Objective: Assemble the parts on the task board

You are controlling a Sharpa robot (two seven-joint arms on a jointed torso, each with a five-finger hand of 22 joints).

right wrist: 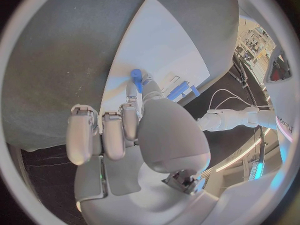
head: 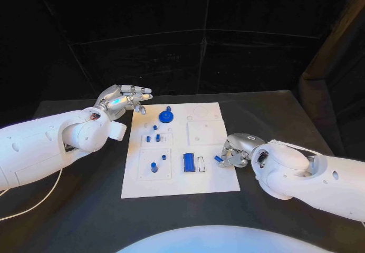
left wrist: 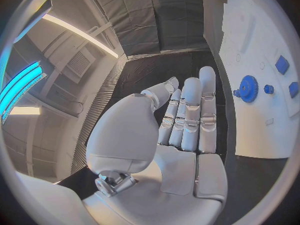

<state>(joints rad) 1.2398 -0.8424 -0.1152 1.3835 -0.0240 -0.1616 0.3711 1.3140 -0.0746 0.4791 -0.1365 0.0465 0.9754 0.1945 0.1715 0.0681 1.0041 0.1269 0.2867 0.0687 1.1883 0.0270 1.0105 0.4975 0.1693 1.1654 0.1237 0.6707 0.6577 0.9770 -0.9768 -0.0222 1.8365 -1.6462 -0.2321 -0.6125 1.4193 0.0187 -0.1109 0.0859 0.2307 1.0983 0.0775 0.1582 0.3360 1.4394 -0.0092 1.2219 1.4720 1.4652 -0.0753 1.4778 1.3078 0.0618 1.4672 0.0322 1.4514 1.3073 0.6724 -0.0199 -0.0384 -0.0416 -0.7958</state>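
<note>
I read the right hand (head: pixel 232 156) at the near right edge of the task board (head: pixel 205 182) with its fingers (right wrist: pixel 134 97) pinching a small blue part (right wrist: pixel 135 74), and the blue block (head: pixel 188 161) and its white slot lie just beside it toward the board's middle. The left hand (head: pixel 122 99) hovers flat, fingers apart and holding nothing, off the board's far left corner beside the blue gear (head: pixel 166 115). From overhead the pinched part sticks out from the fingertips, its long axis pointing toward the board's middle.

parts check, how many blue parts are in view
9: a gear at the task board's far end, two small parts near it, a pair of pegs, two more nearer, a long block, one blue part pinched by the right hand. Others may be hidden.
</note>
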